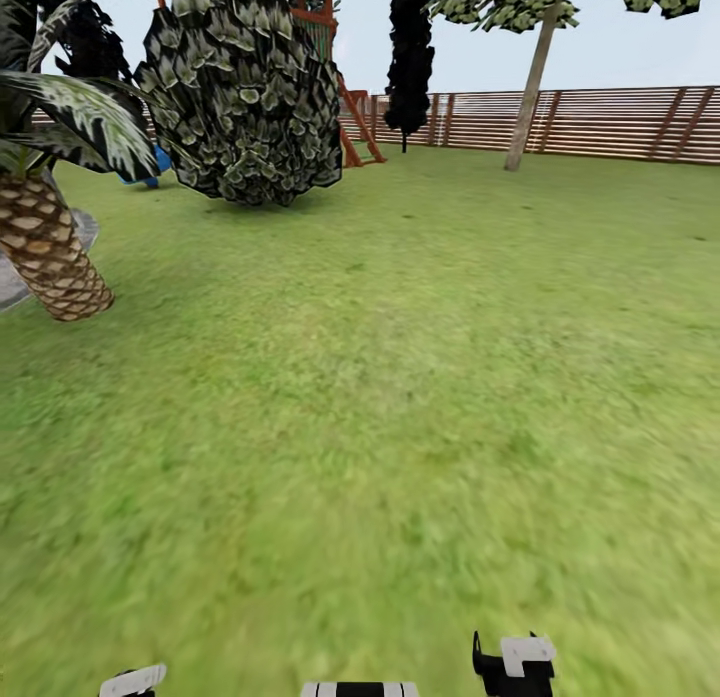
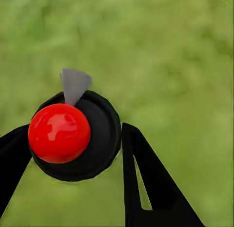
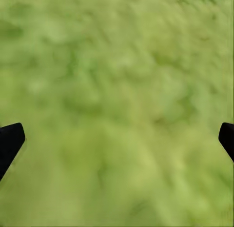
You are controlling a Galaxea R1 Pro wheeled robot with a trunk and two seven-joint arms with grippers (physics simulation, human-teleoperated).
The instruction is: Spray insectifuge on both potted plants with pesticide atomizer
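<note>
In the left wrist view my left gripper (image 2: 77, 130) is shut on the pesticide atomizer (image 2: 97, 139). I see it end-on as a round black body with a shiny red dome and a grey pointed spout, with a black finger (image 2: 146, 178) pressed on each side. My right gripper (image 3: 117, 134) is open over bare grass, its fingertips at the frame's edges. In the head view both arms peek in at the bottom edge above the garden lawn (image 1: 400, 397). The potted plants are out of view.
A palm trunk (image 1: 55, 252) stands close at the left beside a sliver of grey patio (image 1: 10, 282). A big dark bush (image 1: 245, 97) and a wooden play frame (image 1: 355, 127) lie ahead. A slim tree (image 1: 530, 87) stands before the slat fence (image 1: 610, 122).
</note>
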